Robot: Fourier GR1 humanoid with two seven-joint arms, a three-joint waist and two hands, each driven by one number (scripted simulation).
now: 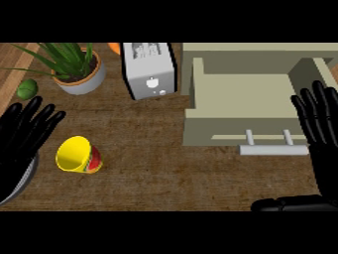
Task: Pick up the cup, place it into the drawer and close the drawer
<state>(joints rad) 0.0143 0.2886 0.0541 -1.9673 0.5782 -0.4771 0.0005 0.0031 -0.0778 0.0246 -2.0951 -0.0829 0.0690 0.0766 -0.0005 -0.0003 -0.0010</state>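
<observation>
The yellow cup with a red band (79,155) stood upright on the dark brown wooden counter (164,163), toward the counter's left edge, its mouth facing up; any print on the band could not be read. The left hand (14,144) was spread flat with fingers straight beside the cup, grasping nothing, and partly covered a grey round object at the left edge. The right hand (325,124) was likewise released, fingers extended, over the right side of the open beige drawer (237,99), whose silver bar handle (272,149) faced the near edge. Behind stood a white toaster (151,69), its markings illegible, a potted green plant (73,67) and a small green fruit (27,88). An orange object was cut off at the far edge.
</observation>
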